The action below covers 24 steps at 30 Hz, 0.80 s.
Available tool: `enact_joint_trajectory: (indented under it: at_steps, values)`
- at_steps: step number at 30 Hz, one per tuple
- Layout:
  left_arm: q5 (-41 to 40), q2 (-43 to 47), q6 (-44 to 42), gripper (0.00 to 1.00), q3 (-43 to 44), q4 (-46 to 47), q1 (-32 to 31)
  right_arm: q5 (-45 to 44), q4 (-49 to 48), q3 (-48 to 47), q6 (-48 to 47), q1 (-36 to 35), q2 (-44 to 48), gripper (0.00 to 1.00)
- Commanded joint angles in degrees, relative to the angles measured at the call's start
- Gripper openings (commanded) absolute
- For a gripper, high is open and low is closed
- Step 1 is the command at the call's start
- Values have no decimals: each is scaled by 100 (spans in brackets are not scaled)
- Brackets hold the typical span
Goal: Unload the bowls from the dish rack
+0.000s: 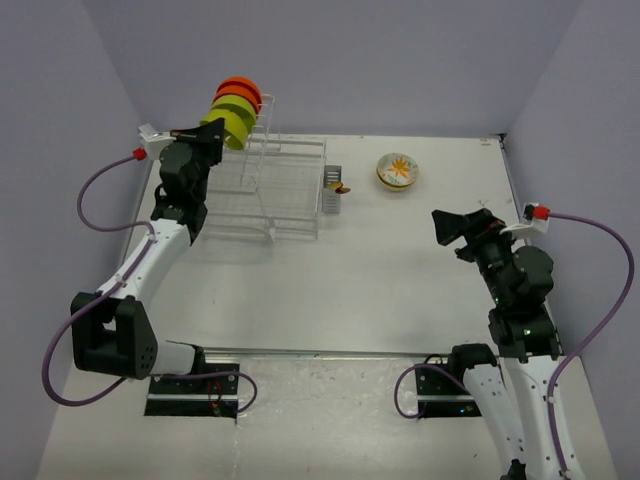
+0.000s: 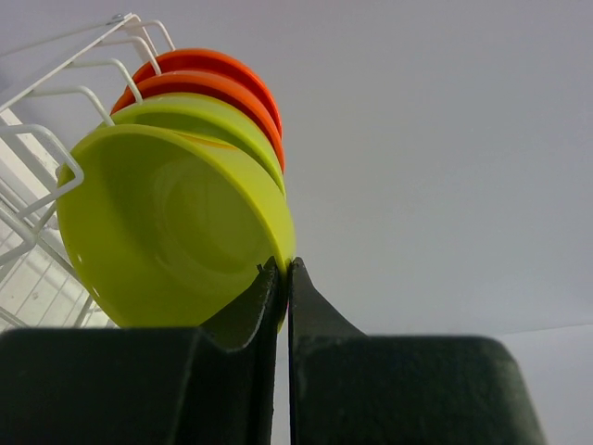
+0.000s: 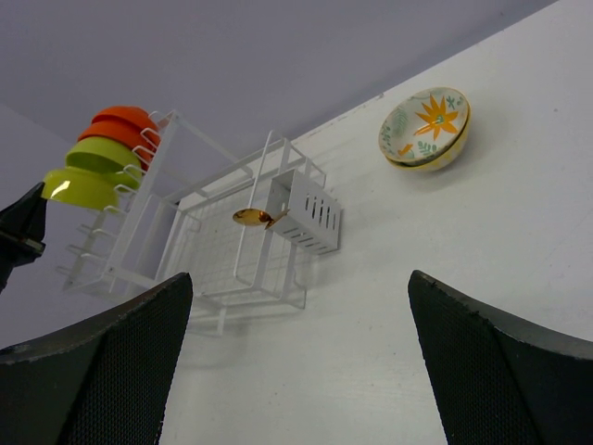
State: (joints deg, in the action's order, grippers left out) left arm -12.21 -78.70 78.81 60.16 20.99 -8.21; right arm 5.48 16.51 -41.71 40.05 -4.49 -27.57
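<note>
Your left tool (image 2: 283, 264) was pinched together on the lower rim of the front lime-green bowl (image 2: 167, 232); in the left wrist view a sliver of that rim showed between the two dark fingers (image 2: 241, 315). The bowl stood on edge in the tall tower (image 1: 262, 135) of the dish rack (image 1: 285, 190), at the rack's far left corner, with its hollow side facing your left wrist camera.

Right behind it stood a second lime-green bowl (image 2: 199, 113), and behind that two orange-red bowls (image 2: 218, 74), all four packed close in one row between the white wire prongs (image 2: 56, 153). From overhead, your left arm (image 1: 160, 240) reached up the left side of the desk (image 1: 380, 270) to that stack.

The low tray of the rack lay on the desk to the right of the tower, and the small grey caddy (image 1: 332, 190) hung on the tray's right end with a gold spoon (image 3: 248, 217) sticking out of it.

The cream bowl (image 1: 397, 171) with the flower pattern sat upright on the desk, right of the caddy and apart from the rack.

Your right tool (image 1: 448, 228) was spread wide apart with nothing between its fingers. It hung above the right half of the desk, well apart from the rack and the cream bowl, and pointed toward them.
</note>
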Motion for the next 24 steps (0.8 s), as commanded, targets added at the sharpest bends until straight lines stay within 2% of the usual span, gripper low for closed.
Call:
enact_joint_trajectory:
  at_steps: [1,10,16,19,20,21,22,24]
  values:
    - [-133,390,-120,0,-92,625,3,-108,-131,14,-85,10,59,99]
    - [60,742,-58,0,-259,897,3,-3,-166,5,-111,10,-2,99]
    - [263,952,-330,0,-224,950,-5,15,-175,-3,-156,10,-73,99]
    - [657,1032,-882,0,-93,1012,-5,76,-175,-38,-164,10,-90,99]
    - [850,1032,-1380,0,134,1003,-14,120,-175,-99,-191,10,-99,99]
    - [1417,962,-1699,0,302,916,-66,260,-175,-144,-243,10,-151,99]
    - [1927,918,-2398,0,756,733,-145,357,-131,-257,-270,10,-187,99]
    - [2335,716,-3279,0,1259,21,-547,654,-61,-433,-349,10,-318,99]
